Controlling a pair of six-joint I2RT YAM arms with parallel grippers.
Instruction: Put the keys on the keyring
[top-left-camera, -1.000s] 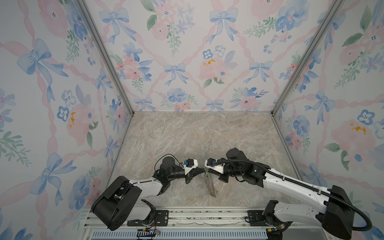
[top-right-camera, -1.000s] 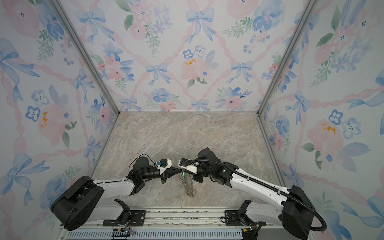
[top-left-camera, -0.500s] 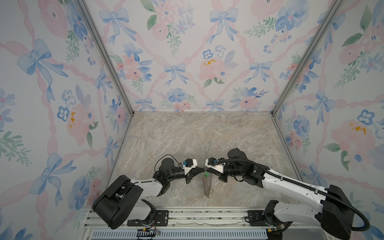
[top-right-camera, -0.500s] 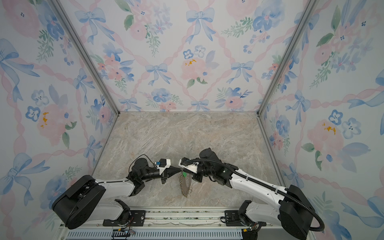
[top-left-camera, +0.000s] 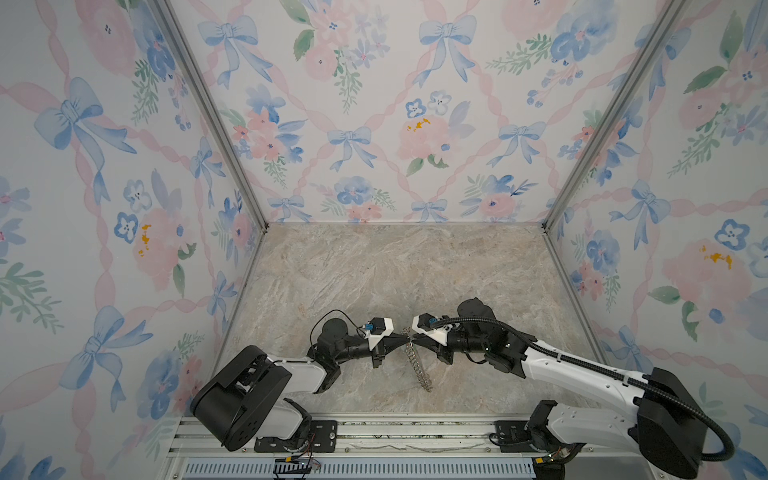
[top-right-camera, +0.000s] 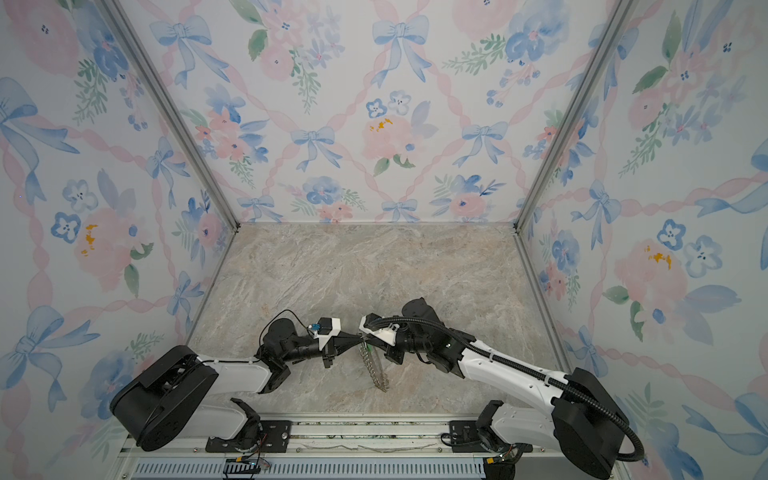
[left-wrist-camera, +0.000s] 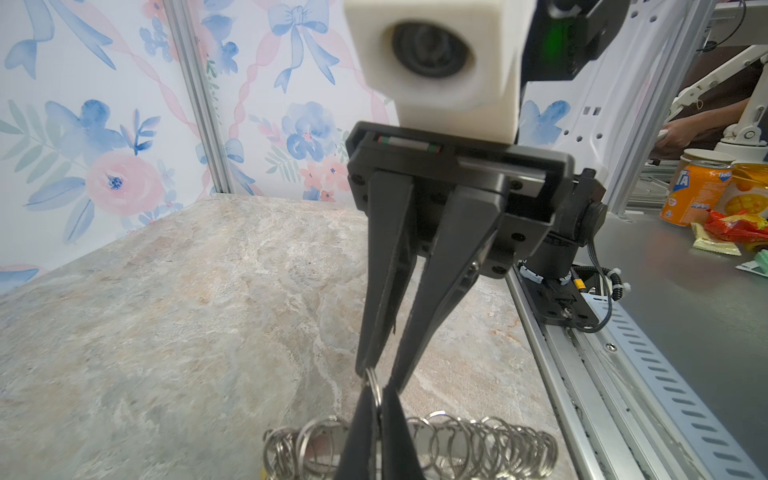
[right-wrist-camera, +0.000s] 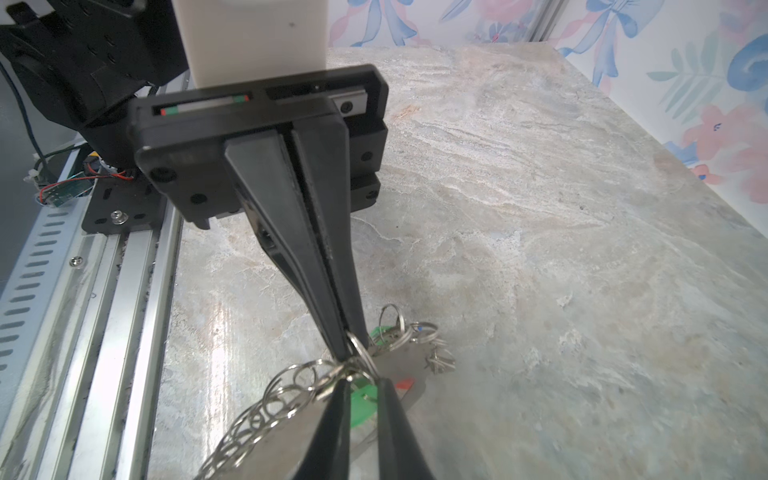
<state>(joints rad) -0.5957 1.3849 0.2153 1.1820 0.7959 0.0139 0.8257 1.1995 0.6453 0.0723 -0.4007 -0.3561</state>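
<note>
Pinching keyring (left-wrist-camera: 478, 446) rim loop w/ L gripper (left-wrist-camera: 377, 399) clamped; R gripper (right-wrist-camera: 363, 384) at same loop, grip unclear.

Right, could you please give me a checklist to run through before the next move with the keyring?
1. Left gripper shut on a wire ring of the keyring: ok.
2. Keyring's held end lifted off the table: ok.
3. Green key sits between the right gripper fingers: no.
4. Right gripper firmly gripping that key: no.
5. Green key already threaded on a ring: cannot tell.
6. Keyring's low end clear of the table: cannot tell.
</note>
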